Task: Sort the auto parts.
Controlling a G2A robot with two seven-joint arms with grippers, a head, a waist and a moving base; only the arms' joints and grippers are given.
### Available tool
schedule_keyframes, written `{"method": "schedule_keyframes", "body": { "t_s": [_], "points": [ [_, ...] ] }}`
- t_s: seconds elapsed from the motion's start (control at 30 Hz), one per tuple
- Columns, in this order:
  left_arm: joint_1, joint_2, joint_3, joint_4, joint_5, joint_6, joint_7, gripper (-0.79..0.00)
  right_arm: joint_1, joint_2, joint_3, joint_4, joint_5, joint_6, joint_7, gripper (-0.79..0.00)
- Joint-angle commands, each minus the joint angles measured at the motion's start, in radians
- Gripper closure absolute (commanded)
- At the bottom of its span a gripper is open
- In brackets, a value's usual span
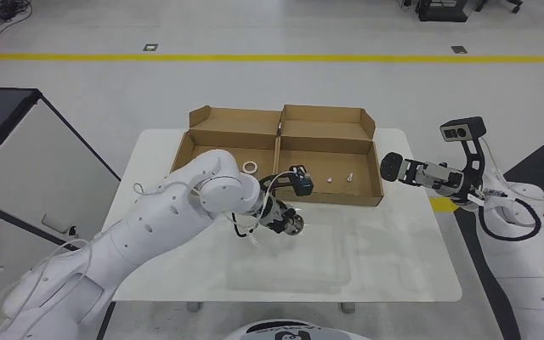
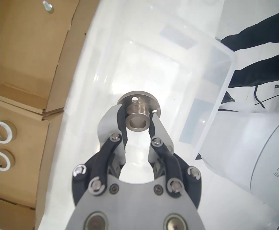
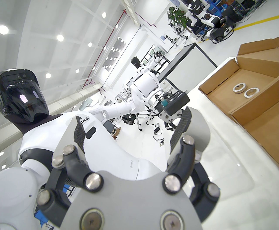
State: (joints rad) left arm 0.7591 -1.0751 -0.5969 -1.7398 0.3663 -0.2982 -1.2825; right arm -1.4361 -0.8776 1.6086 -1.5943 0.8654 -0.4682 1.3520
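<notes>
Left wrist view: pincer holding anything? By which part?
The left pincer grips a silver metal flanged bushing by its narrow cylindrical neck, one finger each side. The right pincer is open and empty.

left hand clenched, right hand wide

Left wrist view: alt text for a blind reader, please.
The left gripper is shut on a flanged metal bushing, held over a clear plastic bin. Beside the bin, one cardboard box holds two white rings, the next box a bolt.
</notes>
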Motion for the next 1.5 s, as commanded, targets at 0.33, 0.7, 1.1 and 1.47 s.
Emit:
{"method": "schedule_keyframes", "body": {
  "t_s": [0.33,0.7,1.1,1.47],
  "points": [
    [0.120,0.065,-0.227,-0.018,-0.297,-0.255,0.087,0.000,0.000,0.000,0.000,0.000,0.000,0.000,0.000,-0.785],
    [0.238,0.138,-0.360,-0.040,-0.554,-0.512,0.273,0.000,0.000,0.000,0.000,0.000,0.000,0.000,0.000,-0.785],
    [0.250,0.237,-0.366,-0.065,-0.734,-0.714,0.474,0.000,0.000,0.000,0.000,0.000,0.000,0.000,0.000,-0.785],
    [0.255,0.258,-0.385,-0.075,-0.752,-0.714,0.474,0.000,0.000,0.000,0.000,0.000,0.000,0.000,0.000,-0.785]
  ]
}}
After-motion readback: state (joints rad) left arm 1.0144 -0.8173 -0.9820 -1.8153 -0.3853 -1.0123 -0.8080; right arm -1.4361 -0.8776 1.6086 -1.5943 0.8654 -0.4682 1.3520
